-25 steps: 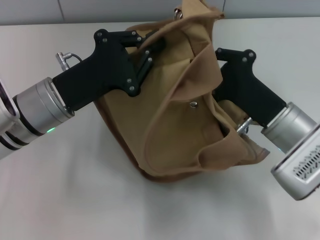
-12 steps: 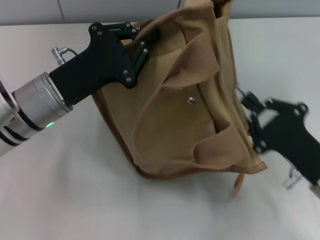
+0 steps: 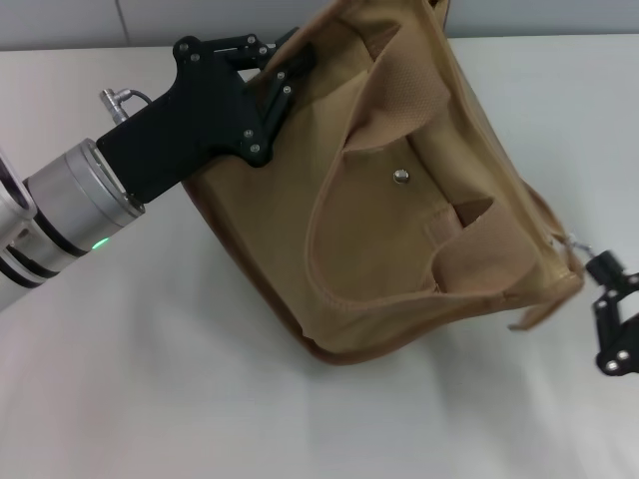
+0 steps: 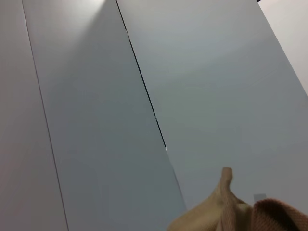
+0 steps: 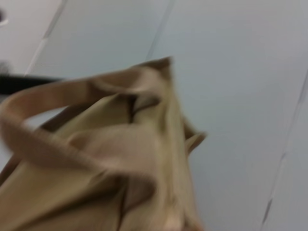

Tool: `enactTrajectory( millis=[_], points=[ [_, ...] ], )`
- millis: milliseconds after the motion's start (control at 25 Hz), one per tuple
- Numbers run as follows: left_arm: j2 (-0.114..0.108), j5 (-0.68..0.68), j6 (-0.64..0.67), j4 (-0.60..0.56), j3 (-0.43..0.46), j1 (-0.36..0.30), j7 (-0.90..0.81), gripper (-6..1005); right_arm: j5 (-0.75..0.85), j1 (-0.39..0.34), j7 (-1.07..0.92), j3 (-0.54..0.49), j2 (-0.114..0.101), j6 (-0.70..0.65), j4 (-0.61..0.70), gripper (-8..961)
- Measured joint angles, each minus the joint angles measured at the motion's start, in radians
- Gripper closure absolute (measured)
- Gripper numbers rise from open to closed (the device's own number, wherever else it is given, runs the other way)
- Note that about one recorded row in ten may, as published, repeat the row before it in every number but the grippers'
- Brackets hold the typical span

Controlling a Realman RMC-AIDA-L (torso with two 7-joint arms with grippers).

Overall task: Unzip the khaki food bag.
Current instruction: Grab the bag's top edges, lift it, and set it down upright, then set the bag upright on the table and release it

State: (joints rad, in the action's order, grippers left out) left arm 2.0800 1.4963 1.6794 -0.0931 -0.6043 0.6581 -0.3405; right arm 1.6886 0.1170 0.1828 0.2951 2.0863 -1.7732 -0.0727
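Observation:
The khaki food bag (image 3: 399, 259) lies tilted on the white table (image 3: 150, 379), front pocket and metal snap (image 3: 401, 178) facing up, and one webbing handle (image 3: 399, 90) loops over it. My left gripper (image 3: 290, 70) is shut on the bag's top left edge. My right gripper (image 3: 591, 263) is at the picture's right edge, shut at the bag's stretched right corner on a thin metal zipper pull (image 3: 573, 242). The zipper line itself is hidden. A scrap of the bag shows in the left wrist view (image 4: 226, 211), and its top and handle fill the right wrist view (image 5: 96, 168).
A grey panelled wall (image 3: 60, 20) runs behind the table's far edge. Bare table surface lies in front of the bag and to its right (image 3: 559, 120).
My right gripper has swung from behind the bag's right side out to the far right. The bag's right corner has stretched after it and the bag has flattened. My left gripper has held its place.

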Motion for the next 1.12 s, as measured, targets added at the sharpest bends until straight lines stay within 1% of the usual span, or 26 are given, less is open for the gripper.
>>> enactTrajectory(
  millis=[200, 320, 400, 480, 600, 720, 880, 1120],
  points=[
    [0.000, -0.002, -0.001, 0.000, 0.000, -0.001, 0.000, 940, -0.004, -0.001, -0.095, -0.036, -0.004, -0.084, 0.004, 853],
    [0.000, -0.002, 0.000, 0.000, 0.000, -0.004, 0.000, 940, -0.005, 0.003, -0.205, -0.065, -0.004, -0.088, 0.029, 842],
    [0.000, -0.002, 0.000, -0.001, 0.000, -0.005, 0.000, 940, -0.005, 0.004, -0.287, -0.089, -0.004, -0.064, 0.069, 834],
    [0.000, -0.002, 0.001, -0.001, 0.000, -0.007, 0.000, 940, -0.003, 0.007, -0.350, -0.106, -0.005, -0.018, 0.124, 620],
    [0.000, -0.003, 0.003, -0.001, 0.000, -0.007, 0.000, 940, 0.019, 0.020, -0.381, -0.098, -0.005, 0.063, 0.193, 519],
    [0.000, -0.003, 0.003, -0.001, 0.000, -0.007, 0.000, 940, 0.072, 0.035, -0.383, -0.091, -0.005, 0.118, 0.223, 419],
    [0.000, -0.003, 0.004, 0.000, 0.000, -0.005, 0.000, 940, 0.143, 0.071, -0.383, -0.088, -0.003, 0.172, 0.232, 352],
    [0.000, -0.003, 0.004, 0.001, -0.002, -0.008, 0.000, 940, 0.159, 0.139, -0.376, -0.087, 0.002, 0.268, 0.199, 251]
  ],
)
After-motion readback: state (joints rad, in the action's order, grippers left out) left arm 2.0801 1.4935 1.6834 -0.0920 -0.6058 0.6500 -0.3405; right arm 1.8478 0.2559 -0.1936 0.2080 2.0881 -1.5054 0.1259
